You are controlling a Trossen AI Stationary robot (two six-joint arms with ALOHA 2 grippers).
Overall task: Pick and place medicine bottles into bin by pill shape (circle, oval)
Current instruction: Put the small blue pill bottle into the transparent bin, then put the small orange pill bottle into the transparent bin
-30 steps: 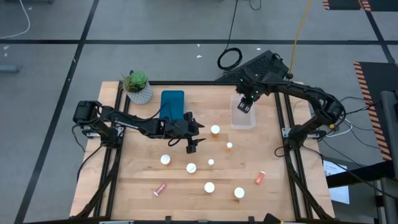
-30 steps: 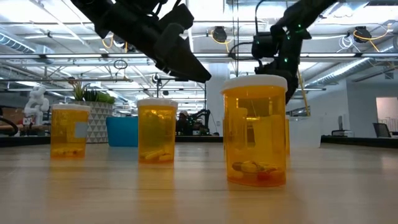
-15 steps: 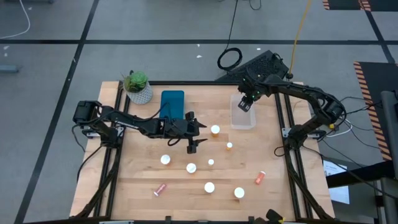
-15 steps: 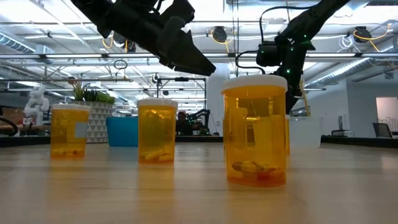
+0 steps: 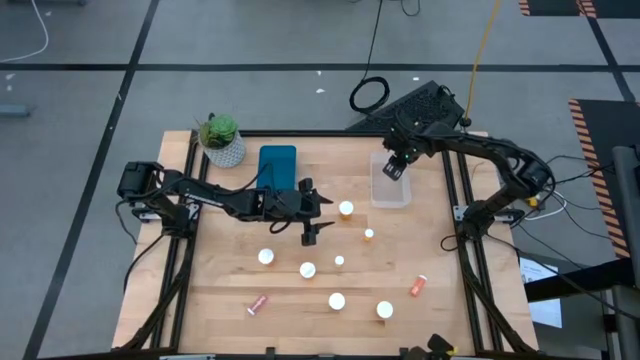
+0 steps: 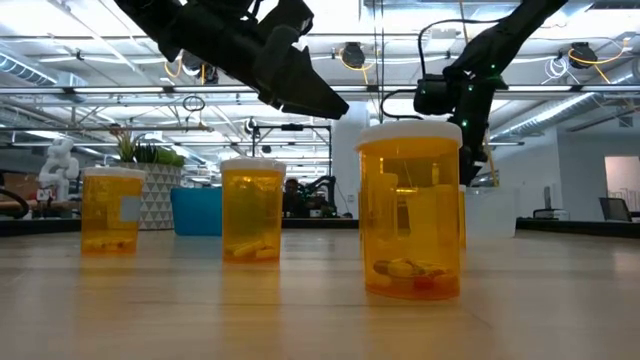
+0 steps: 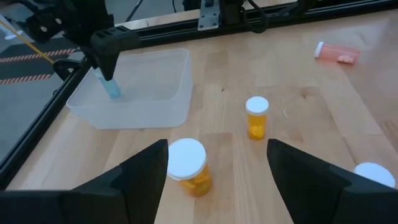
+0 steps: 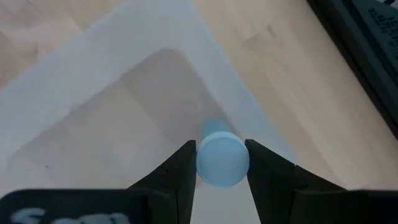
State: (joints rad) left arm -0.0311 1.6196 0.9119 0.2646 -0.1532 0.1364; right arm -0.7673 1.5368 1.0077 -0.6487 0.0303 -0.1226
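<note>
Several white-capped amber and orange medicine bottles stand on the wooden table, among them one just ahead of my left gripper and a slim one. In the left wrist view that amber bottle sits ahead of the gap between the open fingers, untouched. Two pink bottles lie on their sides. My right gripper hangs over the clear bin, shut on a pale blue bottle. My right gripper pinches the pale blue bottle just below its round cap between its two fingers. The fingers come from above, pointing down. The bottle hangs upright below them, its lower end inside the clear bin; whether it touches the bin's floor, I cannot tell.
A blue bin stands at the far middle left, with a potted plant in the far left corner. More bottles dot the table's near half. A black frame edges the table on both sides.
My right gripper has moved a little toward the table's right edge and down over the clear bin, still shut on the pale blue bottle. My left gripper has edged slightly toward the right, staying open.
</note>
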